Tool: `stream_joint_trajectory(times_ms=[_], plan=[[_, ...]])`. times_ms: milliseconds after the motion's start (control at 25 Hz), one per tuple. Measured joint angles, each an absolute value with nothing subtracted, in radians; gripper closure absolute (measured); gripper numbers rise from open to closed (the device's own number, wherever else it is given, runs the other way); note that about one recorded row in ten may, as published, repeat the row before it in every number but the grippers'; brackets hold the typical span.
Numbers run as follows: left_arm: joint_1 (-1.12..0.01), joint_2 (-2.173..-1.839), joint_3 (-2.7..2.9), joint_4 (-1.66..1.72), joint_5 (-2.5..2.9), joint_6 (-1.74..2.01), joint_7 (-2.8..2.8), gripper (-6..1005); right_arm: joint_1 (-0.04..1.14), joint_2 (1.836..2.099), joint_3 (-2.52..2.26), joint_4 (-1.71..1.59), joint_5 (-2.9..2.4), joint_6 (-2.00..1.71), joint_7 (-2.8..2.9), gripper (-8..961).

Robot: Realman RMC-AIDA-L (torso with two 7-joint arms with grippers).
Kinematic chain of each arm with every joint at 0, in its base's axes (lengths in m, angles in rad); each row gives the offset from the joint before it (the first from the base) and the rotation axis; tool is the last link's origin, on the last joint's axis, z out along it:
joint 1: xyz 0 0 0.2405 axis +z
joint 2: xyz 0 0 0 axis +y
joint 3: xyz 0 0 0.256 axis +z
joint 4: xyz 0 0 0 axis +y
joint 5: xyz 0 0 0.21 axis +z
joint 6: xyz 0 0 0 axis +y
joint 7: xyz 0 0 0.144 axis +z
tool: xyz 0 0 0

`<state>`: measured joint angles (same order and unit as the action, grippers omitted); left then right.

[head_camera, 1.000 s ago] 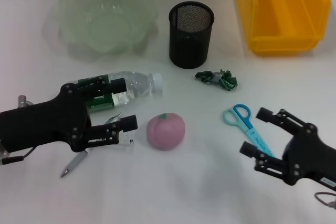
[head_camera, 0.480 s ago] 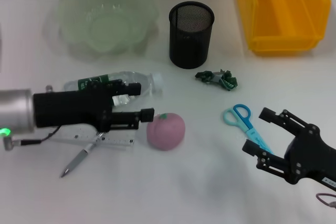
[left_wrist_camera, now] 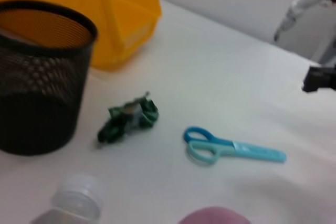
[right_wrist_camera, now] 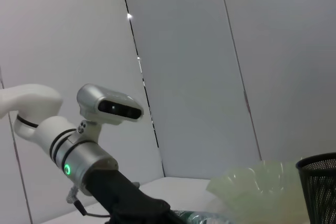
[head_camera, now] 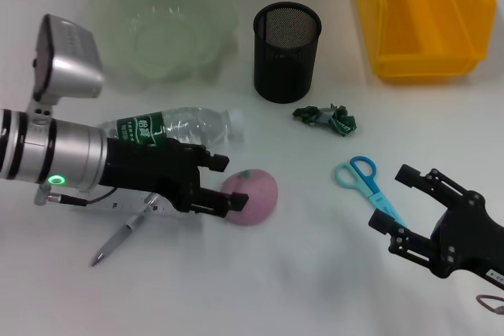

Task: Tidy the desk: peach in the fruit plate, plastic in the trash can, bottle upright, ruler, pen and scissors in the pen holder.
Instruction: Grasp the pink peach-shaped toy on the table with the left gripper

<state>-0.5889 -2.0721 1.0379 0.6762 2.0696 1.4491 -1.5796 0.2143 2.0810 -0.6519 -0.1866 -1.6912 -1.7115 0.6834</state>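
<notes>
From the head camera I see my left gripper (head_camera: 223, 184) low over the desk with its jaws spread apart, one finger tip against the near left side of the pink peach (head_camera: 253, 196) and the other just beside its far left side; nothing is clamped in it. The peach sits on the white desk (head_camera: 299, 273), well apart from the pale green fruit plate (head_camera: 161, 25) at the back left. Behind my left arm the clear bottle (head_camera: 177, 127) lies on its side, cap pointing toward the middle of the desk. The pen (head_camera: 120, 239) lies slanted in front of the arm, and the clear ruler (head_camera: 126, 209) shows beneath it, largely hidden. The black mesh pen holder (head_camera: 287, 51) stands upright at the back centre, with the crumpled green plastic (head_camera: 325, 118) lying just in front of it to the right. The yellow trash can (head_camera: 421, 17) sits at the back right. The blue scissors (head_camera: 368, 186) lie flat, handles pointing away from me, and my right gripper (head_camera: 398, 208) hovers at their blade end with its fingers released and holding nothing.
</notes>
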Motion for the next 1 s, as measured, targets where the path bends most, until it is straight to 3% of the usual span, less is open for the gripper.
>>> stream_joint_trajectory(times_ms=[1000], plan=[[-0.604,-2.079,1.170,0.636,1.987,1.318,-1.554,199,0.223,2.080,-0.652,-0.183,-1.687,-1.712,0.691,138]])
